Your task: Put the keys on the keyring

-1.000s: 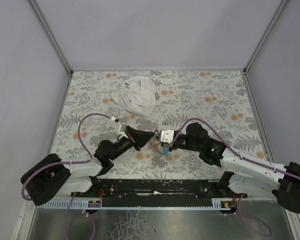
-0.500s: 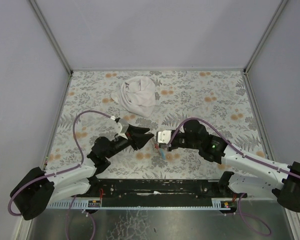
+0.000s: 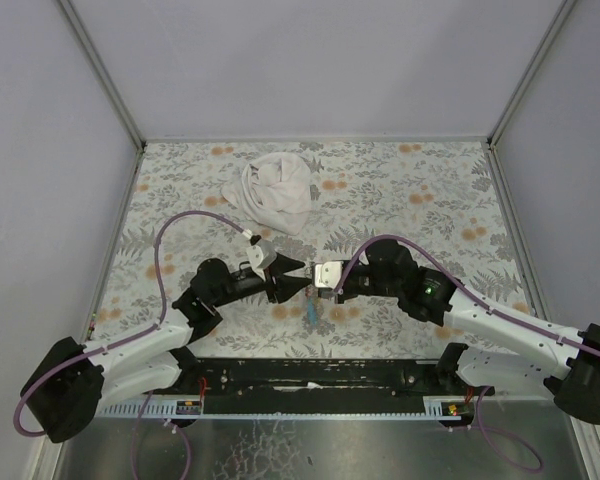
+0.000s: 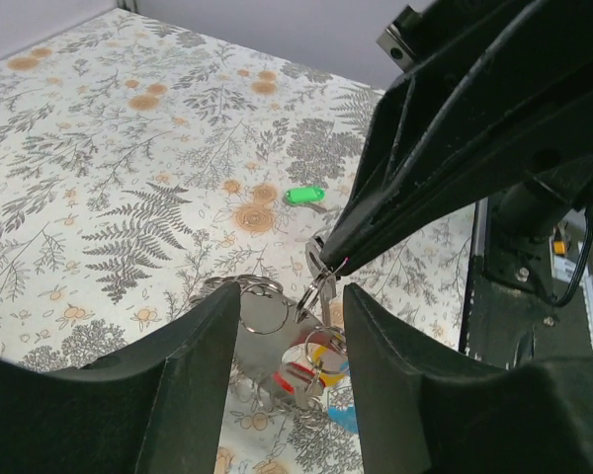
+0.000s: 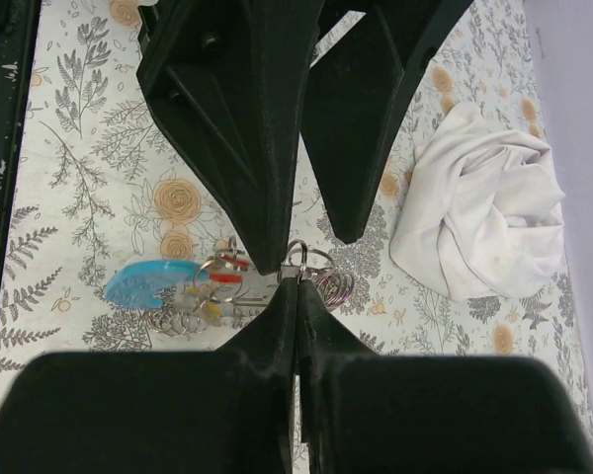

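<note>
The keyring, a bunch of thin metal rings, hangs well above the table from my right gripper, which is shut on a small ring at its top. A red-headed key and a yellow-headed key dangle on it beside the light-blue piece. My left gripper is open, one finger on each side of the bunch, touching nothing. A green-headed key lies alone on the table beyond. From above, the left gripper and right gripper meet tip to tip at the table's middle front.
A crumpled white cloth lies at the back, left of centre. The flowered tabletop is walled on three sides. The black rail with the arm bases runs along the near edge.
My left gripper has opened, letting go at the keyring, and has stayed about where it was. The right gripper stays shut on the ring and has hardly moved.
</note>
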You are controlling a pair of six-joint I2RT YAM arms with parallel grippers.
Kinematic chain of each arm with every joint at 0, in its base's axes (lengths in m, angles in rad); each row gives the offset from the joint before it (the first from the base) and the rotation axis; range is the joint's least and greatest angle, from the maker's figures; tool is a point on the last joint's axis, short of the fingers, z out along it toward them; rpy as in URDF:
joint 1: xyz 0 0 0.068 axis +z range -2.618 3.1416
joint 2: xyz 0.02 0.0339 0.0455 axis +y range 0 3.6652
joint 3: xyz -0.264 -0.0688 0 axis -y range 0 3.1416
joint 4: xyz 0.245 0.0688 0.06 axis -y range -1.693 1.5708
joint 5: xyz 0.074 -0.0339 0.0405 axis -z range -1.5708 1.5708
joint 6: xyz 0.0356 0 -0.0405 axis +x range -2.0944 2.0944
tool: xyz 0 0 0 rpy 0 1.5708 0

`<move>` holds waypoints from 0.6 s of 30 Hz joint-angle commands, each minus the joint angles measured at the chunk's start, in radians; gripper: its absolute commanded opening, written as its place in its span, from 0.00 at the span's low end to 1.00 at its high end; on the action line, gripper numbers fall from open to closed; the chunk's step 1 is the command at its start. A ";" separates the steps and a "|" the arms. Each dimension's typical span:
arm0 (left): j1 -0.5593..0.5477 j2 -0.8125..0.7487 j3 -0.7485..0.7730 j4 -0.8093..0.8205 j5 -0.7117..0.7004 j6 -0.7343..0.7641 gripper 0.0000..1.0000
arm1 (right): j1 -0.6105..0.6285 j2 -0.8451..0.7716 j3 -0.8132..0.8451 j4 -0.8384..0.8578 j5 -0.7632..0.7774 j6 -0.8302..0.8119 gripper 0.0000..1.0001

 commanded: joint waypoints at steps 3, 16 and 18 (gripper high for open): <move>0.022 -0.014 0.038 -0.078 0.133 0.143 0.46 | 0.010 0.005 0.067 -0.028 -0.048 -0.023 0.00; 0.033 0.016 0.073 -0.081 0.270 0.168 0.40 | 0.009 0.013 0.086 -0.068 -0.071 -0.028 0.00; 0.033 0.022 0.079 -0.082 0.282 0.169 0.33 | 0.009 0.018 0.089 -0.067 -0.071 -0.028 0.00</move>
